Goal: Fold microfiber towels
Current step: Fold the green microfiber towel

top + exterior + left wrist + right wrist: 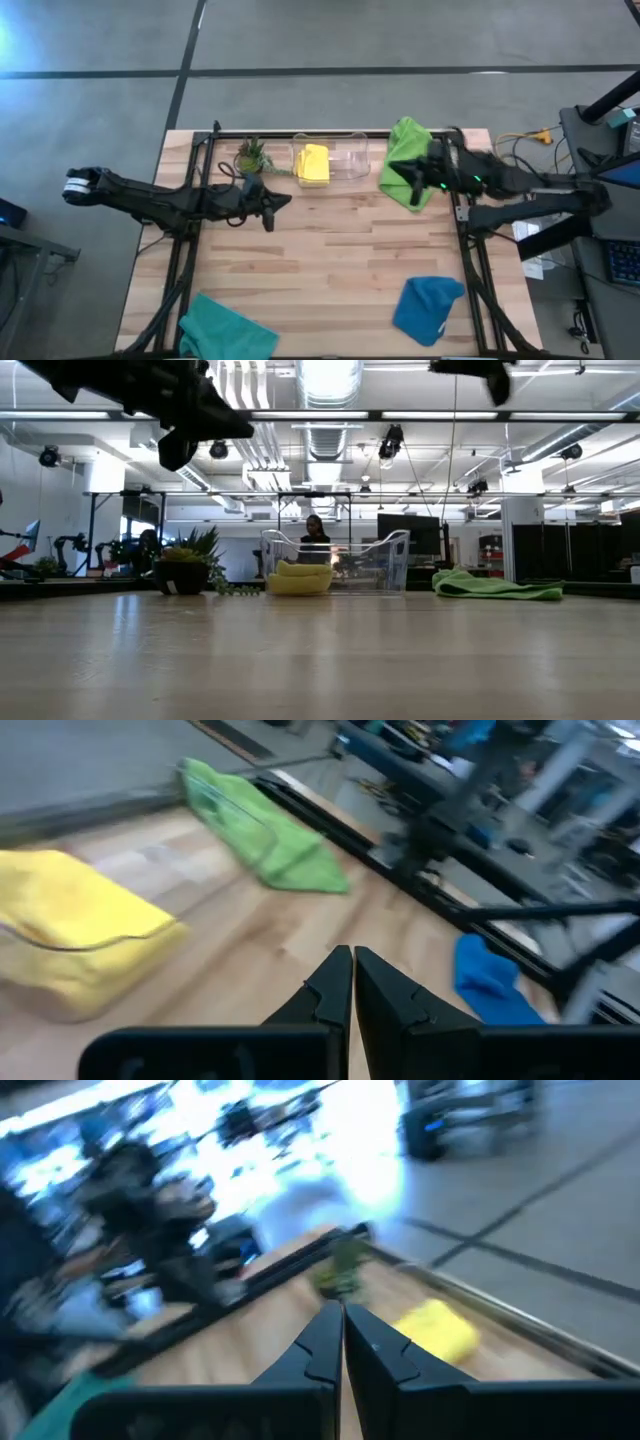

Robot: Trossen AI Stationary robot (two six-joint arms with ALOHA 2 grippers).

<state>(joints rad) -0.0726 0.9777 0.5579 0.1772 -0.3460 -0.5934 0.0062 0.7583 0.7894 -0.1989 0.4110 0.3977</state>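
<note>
1. The lime green towel (407, 148) lies crumpled at the far right corner of the wooden surface (330, 250). It is longer than wide, and its long axis runs from the far edge toward the near edge.
2. The right gripper (412, 187) hangs directly over the near end of that towel, raised above it. Its jaws are pressed fully together and hold nothing.
3. The yellow towel (314, 163) sits folded inside the clear plastic bin (352, 158) at the middle of the far edge, just left of the green towel.
4. The left gripper (274, 207) is raised over the left-centre of the surface, near the small potted plant (250, 155). Its jaws are also shut tight and empty.
5. The blue towel (428, 306) lies bunched near the front right, and the teal towel (226, 328) lies at the front left edge. Both are well apart from either arm.
6. Judging by position, the right arm is far nearer the green towel. To grasp it, the jaws would need to open and drop straight down onto the cloth's near end.
</note>
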